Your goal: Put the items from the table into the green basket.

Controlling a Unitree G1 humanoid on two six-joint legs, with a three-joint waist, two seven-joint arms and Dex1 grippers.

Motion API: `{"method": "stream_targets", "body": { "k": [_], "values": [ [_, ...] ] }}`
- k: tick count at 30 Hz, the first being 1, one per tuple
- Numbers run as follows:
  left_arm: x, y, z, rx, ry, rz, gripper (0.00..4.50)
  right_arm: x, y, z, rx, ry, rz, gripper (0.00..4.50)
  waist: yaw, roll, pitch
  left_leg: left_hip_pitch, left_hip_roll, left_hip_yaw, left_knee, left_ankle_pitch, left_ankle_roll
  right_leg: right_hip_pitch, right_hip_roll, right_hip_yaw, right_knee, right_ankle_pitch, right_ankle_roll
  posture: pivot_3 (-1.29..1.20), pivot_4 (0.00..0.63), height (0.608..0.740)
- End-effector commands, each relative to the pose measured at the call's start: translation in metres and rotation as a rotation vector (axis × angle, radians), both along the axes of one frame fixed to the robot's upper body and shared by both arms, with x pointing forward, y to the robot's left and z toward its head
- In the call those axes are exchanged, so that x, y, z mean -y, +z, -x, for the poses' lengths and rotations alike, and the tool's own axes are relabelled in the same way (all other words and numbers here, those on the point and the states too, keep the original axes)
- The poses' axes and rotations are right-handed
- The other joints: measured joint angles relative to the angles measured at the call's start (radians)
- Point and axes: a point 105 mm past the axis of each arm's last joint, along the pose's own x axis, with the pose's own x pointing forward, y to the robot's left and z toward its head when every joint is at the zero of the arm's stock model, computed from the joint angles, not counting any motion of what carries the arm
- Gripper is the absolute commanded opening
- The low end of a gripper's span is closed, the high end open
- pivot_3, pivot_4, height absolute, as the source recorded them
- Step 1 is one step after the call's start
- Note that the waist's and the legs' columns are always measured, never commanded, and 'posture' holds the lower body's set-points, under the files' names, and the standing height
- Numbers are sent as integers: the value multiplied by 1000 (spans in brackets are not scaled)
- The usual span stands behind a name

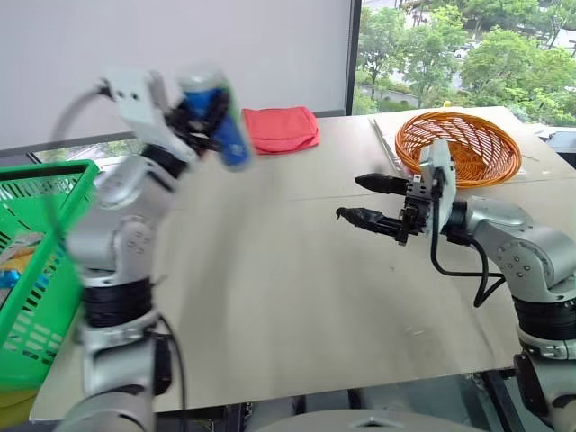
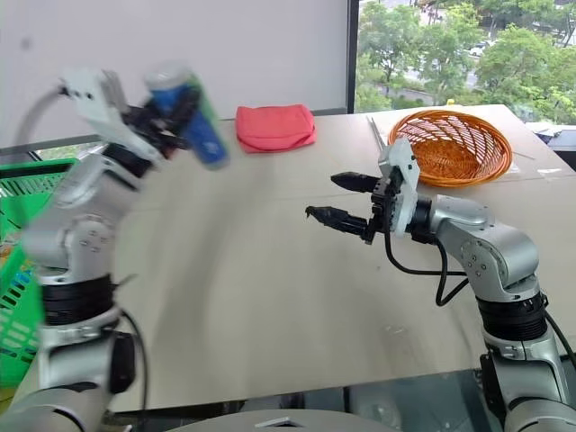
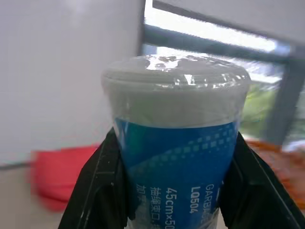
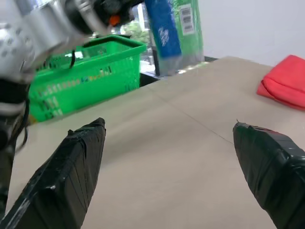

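Above the table's left side, head view: the left gripper [image 1: 205, 121] is clamped on the green tubular packet [image 1: 219, 117], lifted clear of the table [image 1: 297, 270], beside the green basket [image 1: 40, 261].
Head view, right: the right gripper [image 1: 364, 200] hovers over the table with fingers spread wide, holding nothing.
Left wrist view: black fingers [image 3: 97, 191] press both sides of the blue-printed packet.
Right wrist view: wide-apart fingertips [image 4: 76, 157]; packet raised near the basket.
Far table: red cloth [image 1: 281, 129], wicker basket [image 1: 459, 144].

Looks like an office or lab-type test rm, not a home: big plain grey-beige table [image 1: 297, 270] w/ a seam, set vs a blank white wall [image 1: 180, 54]. Large dark-framed window [image 1: 355, 54] w/ trees outside. Props laid out: green basket [image 1: 40, 261], wicker basket [image 1: 459, 144], red cloth [image 1: 281, 129].
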Motion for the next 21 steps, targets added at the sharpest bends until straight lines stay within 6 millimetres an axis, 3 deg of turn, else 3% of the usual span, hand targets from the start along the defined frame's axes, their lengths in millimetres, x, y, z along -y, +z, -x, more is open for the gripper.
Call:
{"method": "stream_targets", "body": {
  "k": [1, 4, 7, 11, 15, 21],
  "values": [
    [-59, 43, 19, 139, 423, -479, 1715, -4, 24, 9, 102, 110, -57, 4500, 1, -1, 1, 0, 0, 0, 0, 0, 0, -1, 0, 0, -1, 0, 0, -58, 0, 740],
    [-111, 56, 39, 94, 733, -761, 1715, -9, 33, 14, 133, 177, -71, 4500, 6, 0, 2, 0, 0, 0, -1, 0, 0, -1, 0, 1, -1, 0, 0, -41, 0, 740],
    [-147, 50, 56, 17, 874, -844, 1715, -13, 39, 14, 161, 210, -92, 4500, 38, 0, 3, 0, 0, 0, -1, 0, 0, -1, -1, 0, -1, 0, 0, -33, 0, 740],
    [-176, 21, 65, -96, 908, -824, 1715, -16, 43, 13, 173, 236, -111, 4500, 85, 1, 3, 0, 0, -1, -1, 0, 0, -1, -1, -2, -1, 0, 0, -19, 0, 740],
    [-180, -1, 63, -140, 886, -820, 1715, -17, 43, 12, 180, 241, -116, 4500, 125, 0, 3, 0, 0, -1, -1, -1, 0, -1, -2, -2, -1, 0, 0, -20, 0, 740],
    [-183, -11, 57, -141, 874, -822, 4470, -16, 40, 13, 178, 244, -122, 4500, 139, -3, 2, -1, -1, 0, -1, -1, -1, -1, -3, -1, -1, 0, -1, -20, 0, 740]
  ]
}}
